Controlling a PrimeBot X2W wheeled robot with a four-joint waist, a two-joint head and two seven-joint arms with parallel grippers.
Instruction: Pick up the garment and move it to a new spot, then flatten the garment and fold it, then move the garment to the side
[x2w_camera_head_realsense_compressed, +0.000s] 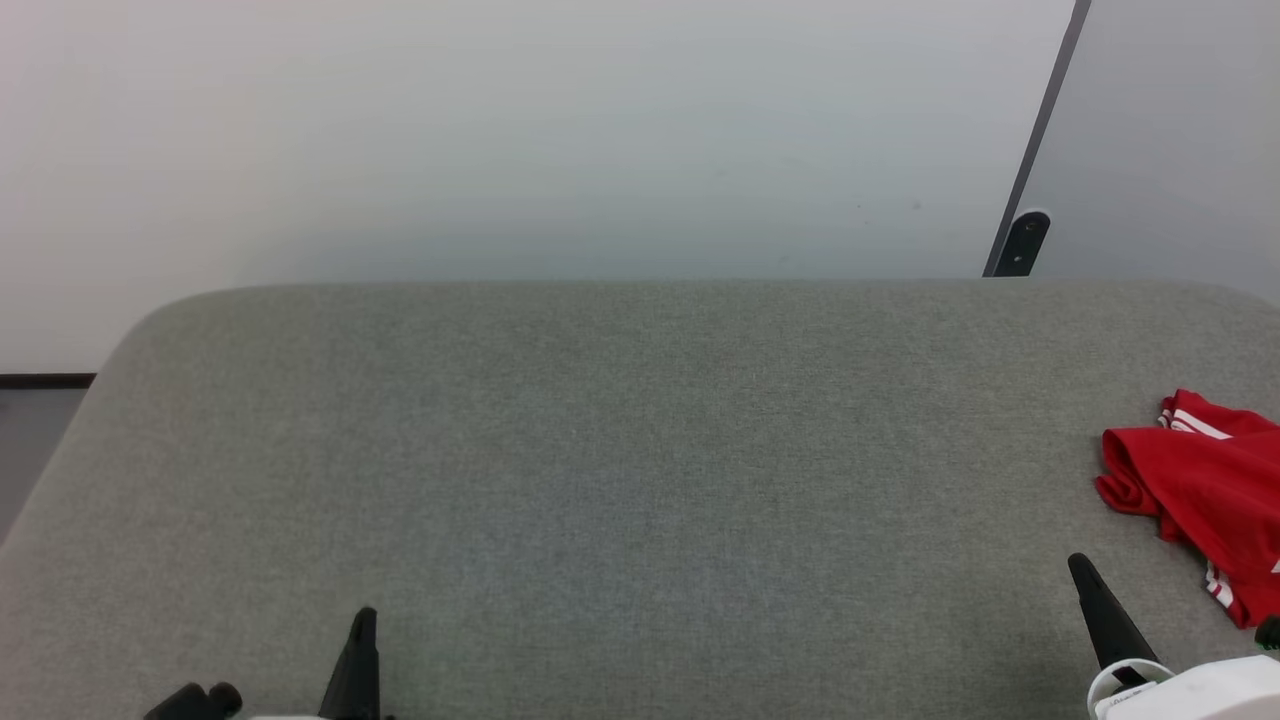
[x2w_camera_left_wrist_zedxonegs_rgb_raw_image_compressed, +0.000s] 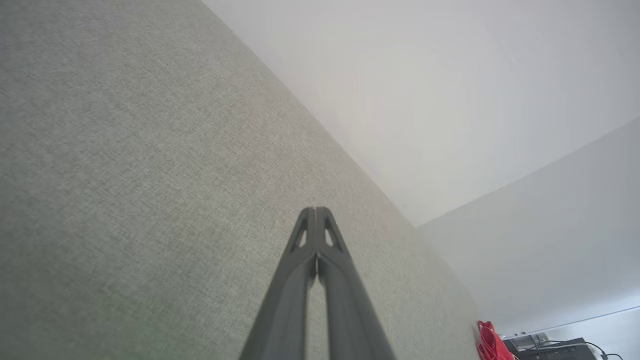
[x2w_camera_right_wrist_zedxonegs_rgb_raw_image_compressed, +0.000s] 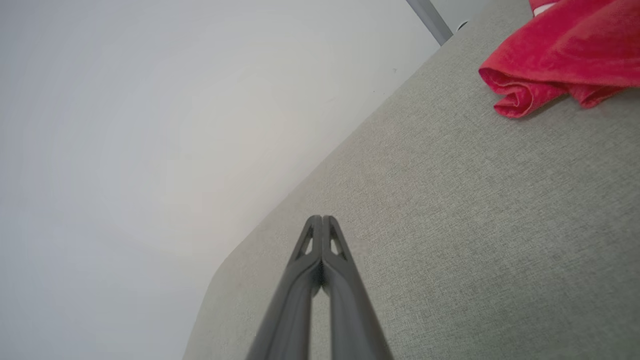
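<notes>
The garment (x2w_camera_head_realsense_compressed: 1205, 490), a red shirt with white-striped trim, lies crumpled at the right edge of the grey fabric surface (x2w_camera_head_realsense_compressed: 640, 450), partly cut off by the frame. It also shows in the right wrist view as a red bunch (x2w_camera_right_wrist_zedxonegs_rgb_raw_image_compressed: 565, 50) at the upper right, and as a small red patch (x2w_camera_left_wrist_zedxonegs_rgb_raw_image_compressed: 490, 342) far off in the left wrist view. My right gripper (x2w_camera_head_realsense_compressed: 1080, 565) is shut and empty, just left of and nearer than the garment, apart from it. My left gripper (x2w_camera_head_realsense_compressed: 365, 615) is shut and empty at the lower left. Both grippers' fingertips (x2w_camera_left_wrist_zedxonegs_rgb_raw_image_compressed: 316, 210) (x2w_camera_right_wrist_zedxonegs_rgb_raw_image_compressed: 321, 218) are pressed together.
The grey surface has rounded far corners and stands against a pale wall. A dark slanted bar with a rounded foot (x2w_camera_head_realsense_compressed: 1020, 240) rises behind its far right. Floor and a dark skirting (x2w_camera_head_realsense_compressed: 45, 380) show at the left. Dark equipment with cables (x2w_camera_left_wrist_zedxonegs_rgb_raw_image_compressed: 550, 347) sits beyond the garment.
</notes>
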